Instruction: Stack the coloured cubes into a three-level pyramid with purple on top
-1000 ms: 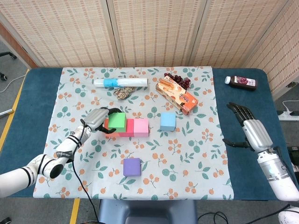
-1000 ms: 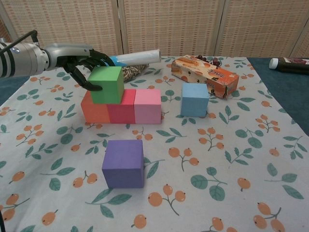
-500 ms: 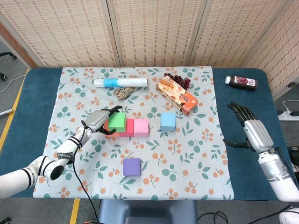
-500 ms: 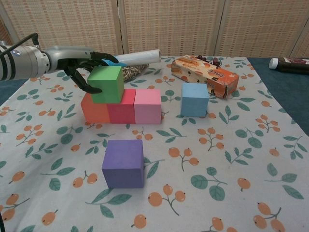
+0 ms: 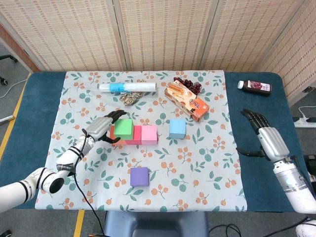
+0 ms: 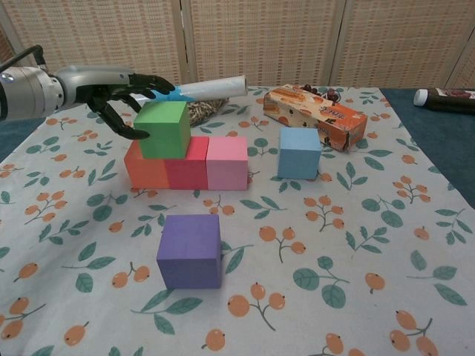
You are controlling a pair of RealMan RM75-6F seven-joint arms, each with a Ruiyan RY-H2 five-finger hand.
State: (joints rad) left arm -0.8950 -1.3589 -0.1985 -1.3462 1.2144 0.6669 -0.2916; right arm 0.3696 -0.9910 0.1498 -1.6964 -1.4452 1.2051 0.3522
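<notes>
Base row of three cubes sits in a line on the floral cloth (image 5: 207, 187): orange cube (image 6: 144, 167), red cube (image 6: 185, 166), pink cube (image 6: 226, 162), faces touching. The green cube (image 6: 164, 130) rests on the second level, straddling the orange/red seam.

Change over the last second: the left robot hand (image 6: 122, 87) has let go of the green cube. A second ago its fingers wrapped the cube's left and rear sides; now they are spread and drawn back only slightly to the left. In the chest view the lowest fingertip appears just beside the cube's left face; contact cannot be ruled out from this angle. The green cube has not shifted with the release and sits level.

Meaning for the task: first second-level cube is placed and stands unsupported. Second level needs one more cube over the red/pink seam.

Candidates: blue cube (image 5: 177, 128) stands alone to the right of the row, near the snack box (image 5: 187, 101). Purple cube (image 5: 139, 176) stands apart at the front of the cloth, untouched; it goes on last.

Right robot hand (image 5: 264, 137) hovers over the bare blue worktop (image 5: 29, 123) at the right edge, fingers spread, holding nothing.

Judgement: blue cube is the likely next pick. Risk is nudging the green cube while seating its neighbour.
</notes>
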